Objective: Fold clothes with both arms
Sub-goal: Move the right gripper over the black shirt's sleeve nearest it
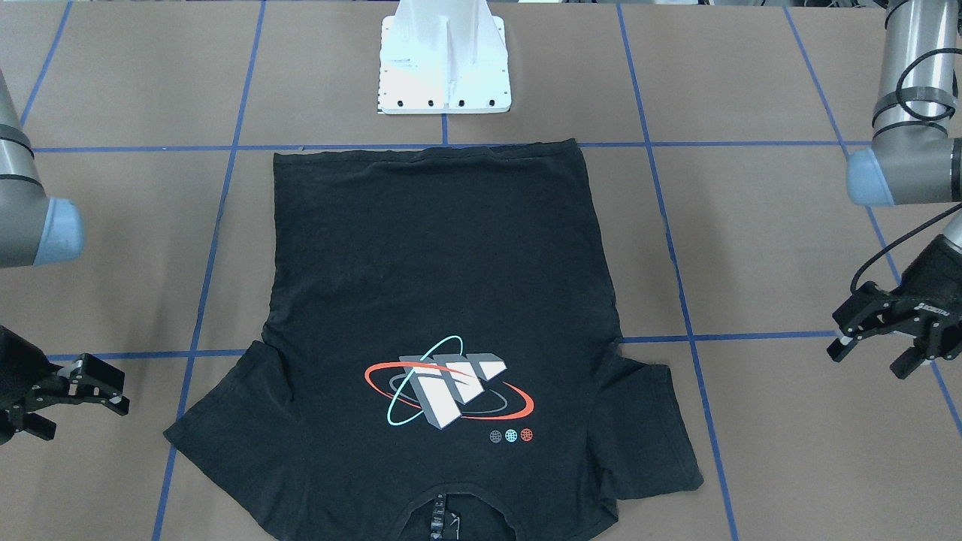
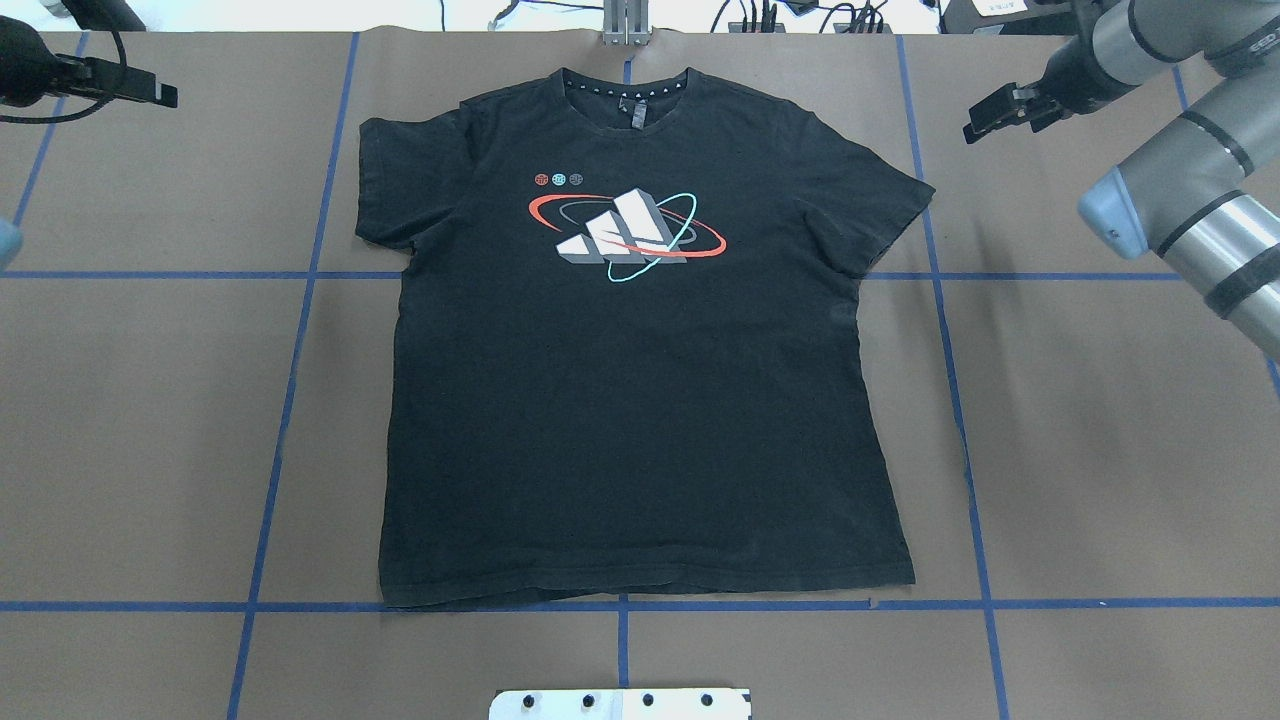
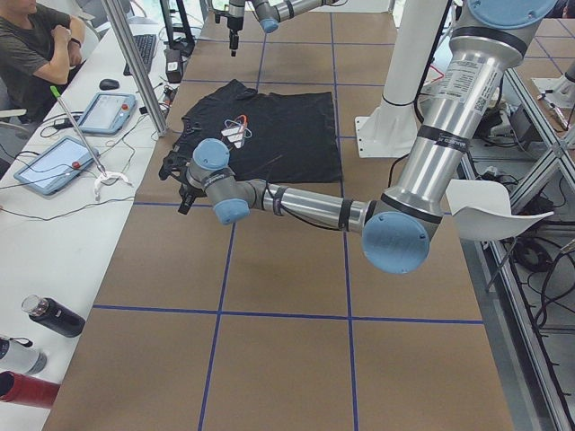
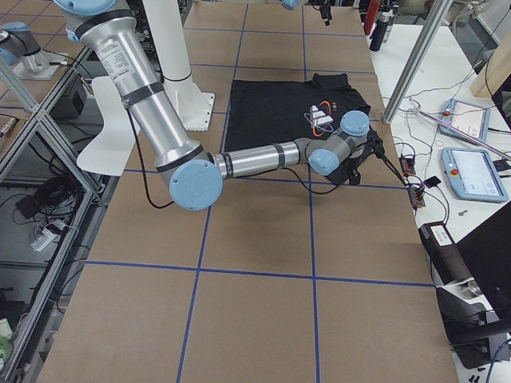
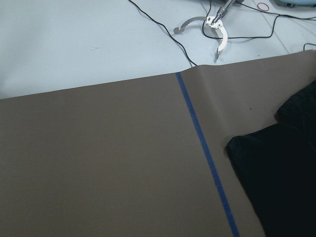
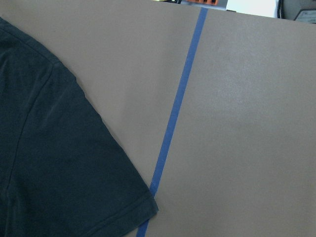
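Robotics lab, two tubular robot arms (image 3: 422, 162) on a white base pedestal (image 1: 445, 68), brown-covered table (image 2: 150, 400) gridded in blue tape (image 2: 150, 275), aluminium frame post (image 3: 135, 67), touchscreen teach pendants (image 3: 103, 112) on a white side bench (image 3: 27, 256), seated person (image 3: 31, 45) alongside

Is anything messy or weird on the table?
Nothing stands out. The T-shirt lies flat and unfolded, logo facing up. The left pincer and right pincer hang open off to its sides, not touching it.
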Available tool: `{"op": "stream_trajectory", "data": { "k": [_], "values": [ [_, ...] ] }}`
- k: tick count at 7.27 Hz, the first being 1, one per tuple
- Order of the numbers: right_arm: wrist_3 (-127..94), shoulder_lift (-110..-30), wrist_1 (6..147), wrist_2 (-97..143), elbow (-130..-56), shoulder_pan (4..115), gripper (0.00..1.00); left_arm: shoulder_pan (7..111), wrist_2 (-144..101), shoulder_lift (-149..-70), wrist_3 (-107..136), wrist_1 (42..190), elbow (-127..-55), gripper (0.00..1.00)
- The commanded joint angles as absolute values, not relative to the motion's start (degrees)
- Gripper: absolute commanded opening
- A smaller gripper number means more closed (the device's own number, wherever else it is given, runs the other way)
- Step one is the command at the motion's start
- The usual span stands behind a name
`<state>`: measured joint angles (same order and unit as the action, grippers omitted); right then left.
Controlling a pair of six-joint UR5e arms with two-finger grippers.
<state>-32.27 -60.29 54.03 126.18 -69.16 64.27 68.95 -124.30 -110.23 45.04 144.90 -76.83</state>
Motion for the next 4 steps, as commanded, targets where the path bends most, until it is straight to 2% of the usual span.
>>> {"op": "stream_trajectory", "data": {
  "k": [1, 3, 4],
  "values": [
    [-34.1, -59.2, 43.0, 121.7, -62.6, 60.6, 0.97, 68.2, -123.8, -111.3, 47.4, 147.0, -75.7, 0.99],
    [-38.6, -59.2, 35.7, 117.7, -60.6, 57.1, 0.97, 68.2, -123.8, -111.6, 47.5, 147.0, -75.7, 0.99],
    [-38.8, -59.1, 35.4, 116.8, -60.0, 56.2, 0.93, 68.2, -123.8, -111.6, 47.5, 147.0, -75.8, 0.99]
  ]
}}
